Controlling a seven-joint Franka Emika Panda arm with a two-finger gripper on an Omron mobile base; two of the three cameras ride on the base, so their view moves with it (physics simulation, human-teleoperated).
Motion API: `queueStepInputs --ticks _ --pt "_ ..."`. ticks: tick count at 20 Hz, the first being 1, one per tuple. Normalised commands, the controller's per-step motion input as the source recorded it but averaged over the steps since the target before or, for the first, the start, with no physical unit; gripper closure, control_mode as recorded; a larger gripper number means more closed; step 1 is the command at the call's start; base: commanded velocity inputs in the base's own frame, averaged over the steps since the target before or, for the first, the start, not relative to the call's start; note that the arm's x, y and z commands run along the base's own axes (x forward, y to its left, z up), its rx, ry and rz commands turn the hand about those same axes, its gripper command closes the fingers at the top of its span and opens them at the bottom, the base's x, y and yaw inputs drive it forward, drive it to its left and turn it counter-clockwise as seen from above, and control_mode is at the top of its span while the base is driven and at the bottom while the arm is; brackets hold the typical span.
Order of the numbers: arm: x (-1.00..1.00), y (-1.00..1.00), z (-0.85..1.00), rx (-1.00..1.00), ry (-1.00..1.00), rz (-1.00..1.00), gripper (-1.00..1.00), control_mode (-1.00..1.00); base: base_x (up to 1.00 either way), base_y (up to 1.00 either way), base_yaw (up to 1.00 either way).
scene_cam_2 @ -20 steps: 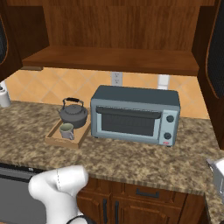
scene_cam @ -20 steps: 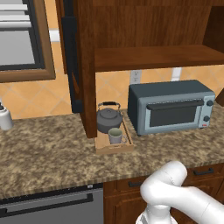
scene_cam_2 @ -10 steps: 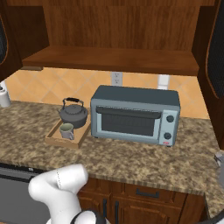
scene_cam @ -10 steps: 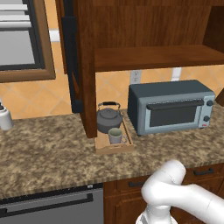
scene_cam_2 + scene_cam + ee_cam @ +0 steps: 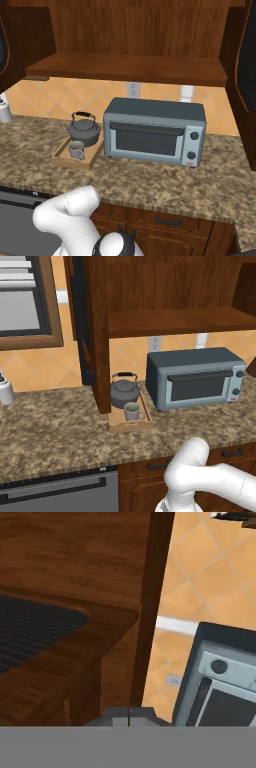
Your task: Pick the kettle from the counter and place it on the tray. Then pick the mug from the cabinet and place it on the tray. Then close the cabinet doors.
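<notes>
Pincer (image 5: 129, 714) pressed together, nothing pinched, tips barely poking up at the bottom of the hand view. Parked right up against a cabinet door (image 5: 60, 637), dark ribbed panel and reddish wood frame up close, with a dark vertical post just beside it. Past that, orange tiled wall and a slice of the toaster oven (image 5: 220, 682) with one knob showing.

Further out, over on the surface (image 5: 55, 426): tray (image 5: 131, 423) sitting just left of the toaster oven, near the back wall. Kettle (image 5: 124, 392) at the rear of the tray, upright, handle arched over the top. Mug (image 5: 132, 411) right in front of the kettle, also on the tray, upright, close to touching but can't tell for sure. Same layout from the right base view: kettle (image 5: 84, 131) behind, mug (image 5: 76, 149) in front, tray (image 5: 62, 161) under both.

Cabinet (image 5: 130, 67) above, shelf bare wood, doors swung wide open on both sides: left one (image 5: 82, 321) edge-on with its bar handle, right one (image 5: 246, 70) at the frame edge. White bottle thing (image 5: 6, 390) way off to the left on the surface.
</notes>
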Motion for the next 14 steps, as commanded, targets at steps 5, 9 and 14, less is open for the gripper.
queueStepInputs --ticks 5,9,14 --pt "0.08 0.0 0.41 0.14 -0.07 0.02 1.0 -1.0 0.0 0.0 0.0" --pt "0.0 0.11 0.29 0.02 -0.14 0.0 1.0 -1.0 0.0 0.0 0.0" --pt "0.03 0.31 0.33 0.05 -0.13 0.0 1.0 -1.0 0.0 0.0 0.0"
